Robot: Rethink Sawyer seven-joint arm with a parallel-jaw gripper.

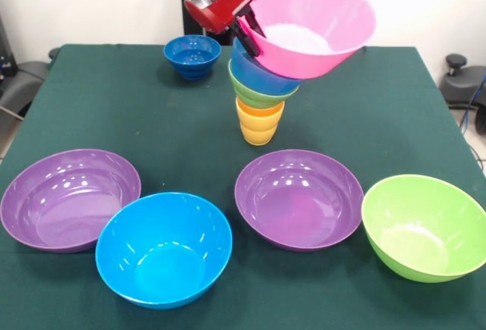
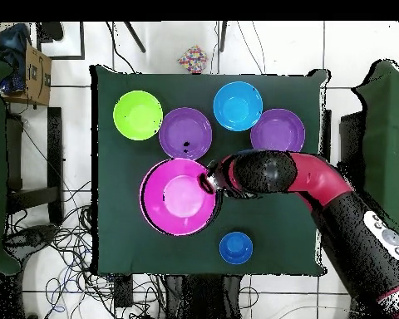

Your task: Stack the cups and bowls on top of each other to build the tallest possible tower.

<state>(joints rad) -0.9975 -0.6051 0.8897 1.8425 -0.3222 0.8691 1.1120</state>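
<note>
The tower point(image 1: 260, 95) stands mid-table: a yellow-orange cup point(image 1: 258, 131) at the bottom, an orange cup point(image 1: 260, 109), a small green bowl point(image 1: 255, 93) and a light blue bowl point(image 1: 262, 76) nested above. My gripper point(image 1: 249, 30) is shut on the rim of the large pink bowl point(image 1: 311, 19) and holds it tilted on top of the tower. In the overhead view the pink bowl point(image 2: 179, 196) hides the tower, with my gripper point(image 2: 209, 180) at its right rim. A small dark blue bowl point(image 1: 192, 55) sits behind the tower.
Along the near side stand two large purple bowls point(image 1: 70, 197) point(image 1: 298, 197), a large blue bowl point(image 1: 164, 248) and a large green bowl point(image 1: 425, 226). Cables and boxes lie on the floor around the table point(image 2: 111, 241).
</note>
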